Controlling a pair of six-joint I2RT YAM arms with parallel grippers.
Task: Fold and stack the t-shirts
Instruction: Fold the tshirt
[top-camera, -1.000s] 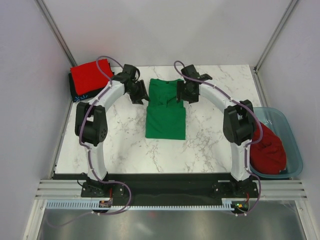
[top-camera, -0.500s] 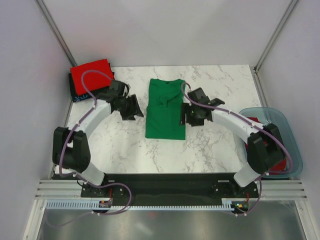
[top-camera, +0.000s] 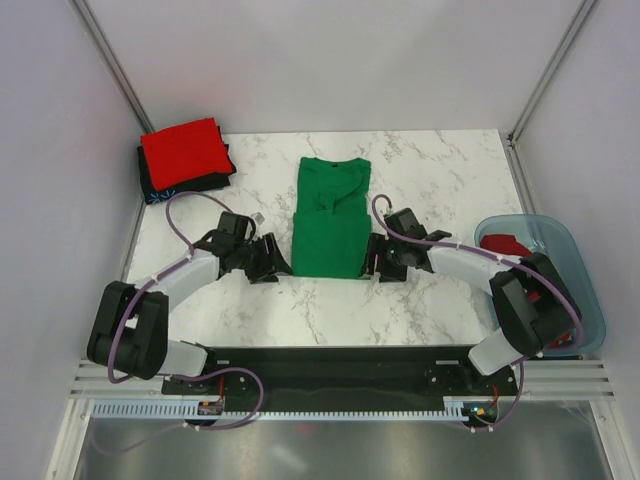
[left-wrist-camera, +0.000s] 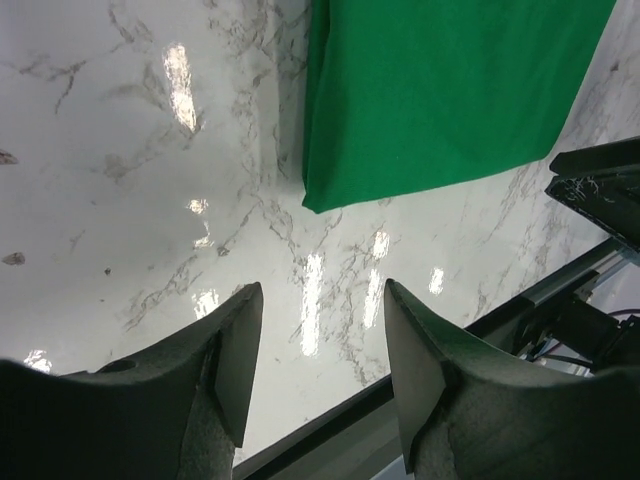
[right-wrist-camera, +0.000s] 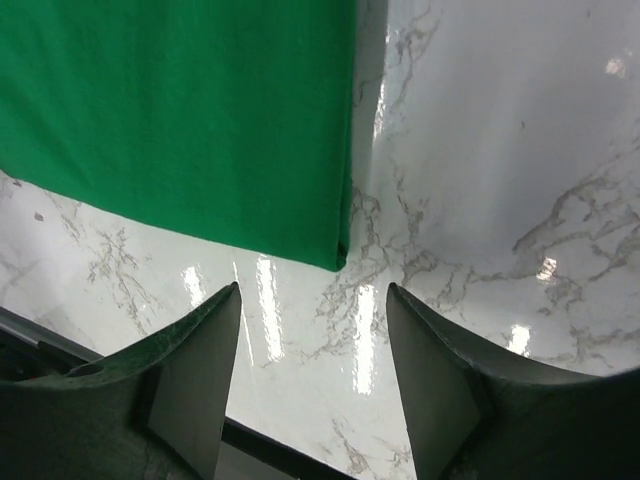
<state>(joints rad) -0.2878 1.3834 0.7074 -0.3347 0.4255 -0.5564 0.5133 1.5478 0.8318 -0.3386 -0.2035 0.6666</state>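
At tabletop centre: green t-shirt (top-camera: 332, 215), folded narrow, lying flat.
Far-left corner: red t-shirt (top-camera: 183, 150) stacked on black t-shirt (top-camera: 160, 187).
Tabletop (top-camera: 440, 295): glossy white marble pattern.
Room: pale walls (top-camera: 330, 60), metal corner posts (top-camera: 110, 70).
Left claw (left-wrist-camera: 320, 300): wide, empty, near the green t-shirt's near-left corner.
Right claw (right-wrist-camera: 313, 300): wide, empty, near its near-right corner.
Blue tub (top-camera: 588, 300): beside right edge, red garment (top-camera: 505, 243) inside.

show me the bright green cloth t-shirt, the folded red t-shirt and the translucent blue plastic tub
bright green cloth t-shirt (top-camera: 332, 225): top view, its middle
folded red t-shirt (top-camera: 183, 152): top view, top face
translucent blue plastic tub (top-camera: 583, 275): top view, right wall
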